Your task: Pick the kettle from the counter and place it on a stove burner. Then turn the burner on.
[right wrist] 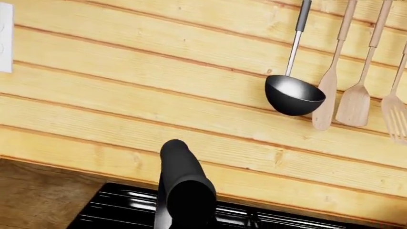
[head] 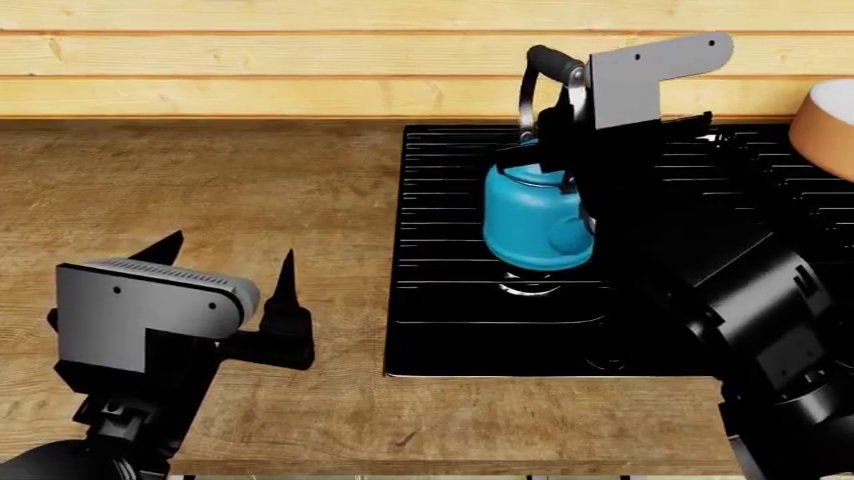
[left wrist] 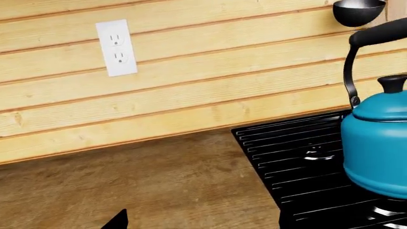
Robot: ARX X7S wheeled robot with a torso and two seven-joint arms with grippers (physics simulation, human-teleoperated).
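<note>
The teal-blue kettle [head: 534,215] hangs upright a little above the black cooktop [head: 447,310], over a burner whose round cap [head: 531,289] shows just under it. My right gripper [head: 566,108] is shut on the kettle's black arched handle [head: 539,62]; the handle fills the near part of the right wrist view [right wrist: 184,188]. The left wrist view shows the kettle [left wrist: 378,143] clear of the grate bars. My left gripper [head: 227,265] is open and empty over the wood counter [head: 200,170], left of the cooktop; both fingertips show in the left wrist view.
A tan saucepan [head: 830,125] sits at the cooktop's right edge. A ladle [right wrist: 294,93] and wooden spatulas [right wrist: 353,102] hang on the plank wall behind the stove. A white outlet [left wrist: 116,47] is on the wall above the counter.
</note>
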